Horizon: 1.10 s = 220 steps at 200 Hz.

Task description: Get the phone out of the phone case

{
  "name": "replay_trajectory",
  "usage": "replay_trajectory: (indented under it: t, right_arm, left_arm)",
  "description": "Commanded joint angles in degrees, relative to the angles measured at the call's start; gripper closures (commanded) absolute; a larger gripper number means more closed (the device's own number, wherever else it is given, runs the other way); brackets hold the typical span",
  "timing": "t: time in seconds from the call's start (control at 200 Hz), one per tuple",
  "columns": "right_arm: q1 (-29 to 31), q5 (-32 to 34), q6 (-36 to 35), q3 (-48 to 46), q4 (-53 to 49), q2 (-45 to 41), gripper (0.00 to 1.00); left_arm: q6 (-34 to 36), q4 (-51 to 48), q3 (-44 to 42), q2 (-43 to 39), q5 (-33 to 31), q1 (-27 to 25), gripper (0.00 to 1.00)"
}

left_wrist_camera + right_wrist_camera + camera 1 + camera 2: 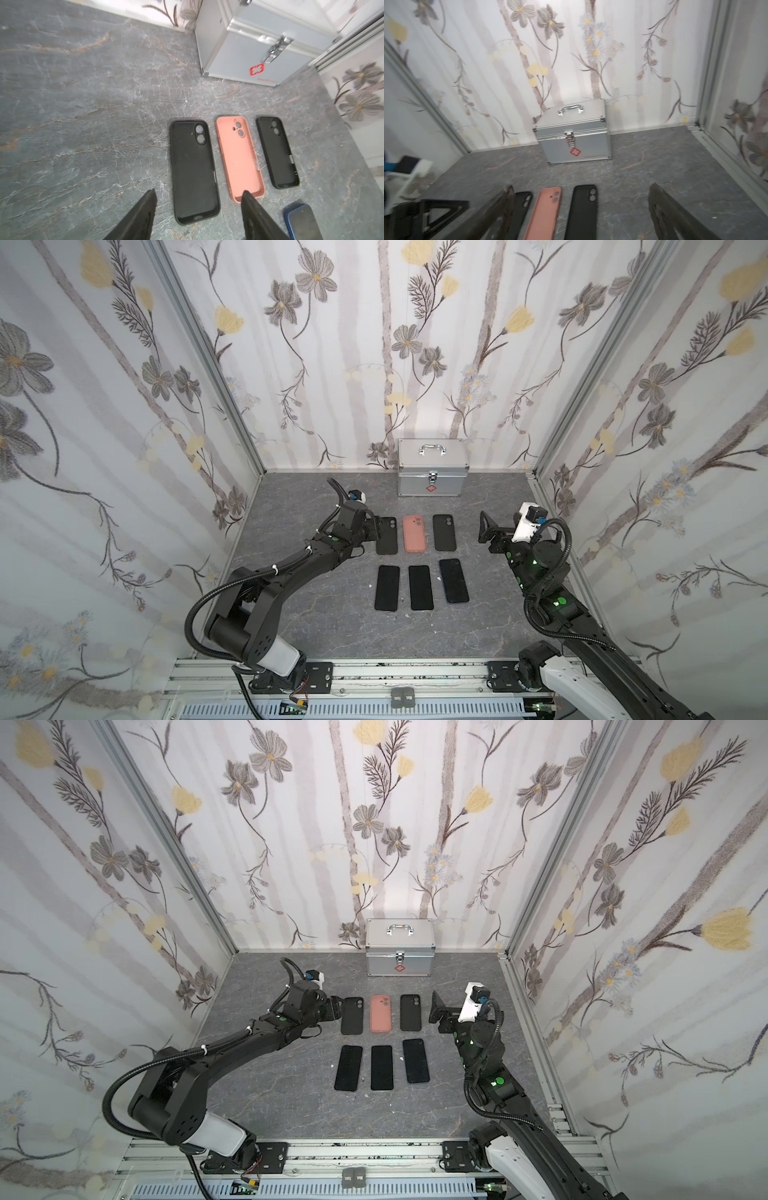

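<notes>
The tabletop (316, 626) looks like grey veined stone, matt and faintly rough. Just ahead of the left gripper (198, 192), whose fingers (143, 214) are dull, scuffed black plastic, the black case (193, 172) has a matt, rubbery-looking inside; the pink case (239, 158) beside it is equally matt and dust-speckled, like the far black case (276, 153). The blue-edged phone (301, 223) beside that gripper shows smooth, faintly reflective dark glass. Beyond the right gripper (582, 186), the box (591, 149) is brushed silver metal with a shiny chrome handle (570, 109) and latch (569, 138).
</notes>
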Motion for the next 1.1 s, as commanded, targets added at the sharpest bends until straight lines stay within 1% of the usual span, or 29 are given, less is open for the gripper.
replay_trajectory:
  t: [0.0, 0.055, 0.11, 0.205, 0.25, 0.325, 0.415, 0.44, 0.505, 0.605, 0.689, 0.809, 0.889, 0.984, 1.094]
  right_arm:
    - [-2.25, 8.19, -3.95, -0.70, 7.38, 1.25, 0.00]
    - [-4.01, 9.01, -3.94, -0.22, 6.97, 2.43, 0.00]
    - [-5.98, 9.60, -3.29, -0.13, 7.05, 3.61, 0.00]
    - [-9.32, 9.71, -2.87, -1.77, 9.84, 5.34, 0.00]
    - [-10.74, 9.54, -3.28, -3.02, 12.02, 6.06, 0.00]
    - [-12.91, 9.04, -3.91, -4.97, 14.92, 7.14, 0.00]
    - [-15.41, 7.66, -4.63, -6.41, 16.39, 8.59, 0.00]
    - [-15.94, 7.37, -5.05, -6.68, 16.66, 9.09, 0.00]
    - [-16.94, 7.33, -6.59, -7.32, 17.68, 10.50, 0.00]
    - [-18.18, 6.80, -7.82, -8.75, 20.39, 12.92, 0.00]
    - [-19.04, 5.89, -8.57, -9.89, 23.33, 15.14, 0.00]
    - [-20.00, 4.17, -8.46, -11.74, 28.14, 18.16, 0.00]
    - [-20.08, 3.39, -8.65, -12.73, 30.32, 19.59, 0.00]
    - [-20.17, 3.28, -8.37, -14.40, 35.33, 21.58, 0.00]
    - [-20.12, 2.61, -8.53, -15.08, 38.91, 23.95, 0.00]
  left_arm:
    - [1.17, 10.63, -5.09, -6.29, -2.37, 0.15, 0.18]
    - [2.07, 12.61, -7.73, -9.58, -4.18, 0.25, 0.07]
    - [3.17, 14.46, -10.46, -12.80, -6.02, 0.19, 0.00]
    - [5.62, 17.44, -15.41, -18.61, -10.67, 0.24, 0.00]
    - [7.10, 18.73, -17.74, -21.14, -14.19, 0.27, 0.00]
    - [11.39, 22.87, -22.07, -24.45, -18.11, 0.75, 0.00]
    - [18.91, 28.44, -26.98, -26.91, -20.51, 2.01, 0.00]
    - [19.68, 29.59, -28.07, -27.23, -20.91, 2.75, 0.00]
    - [19.98, 31.97, -30.35, -27.78, -18.91, 6.29, 0.00]
    - [20.16, 35.02, -33.27, -26.94, -18.87, 10.76, 0.00]
    - [22.85, 37.64, -35.23, -25.63, -18.92, 13.11, 0.00]
    - [23.37, 39.94, -36.07, -21.58, -19.18, 16.09, 0.00]
    - [23.46, 43.59, -37.04, -18.60, -18.13, 17.08, 0.00]
    - [23.30, 47.53, -37.24, -13.71, -18.10, 17.67, 0.00]
    - [23.30, 53.79, -37.81, -8.98, -15.44, 18.46, 0.00]
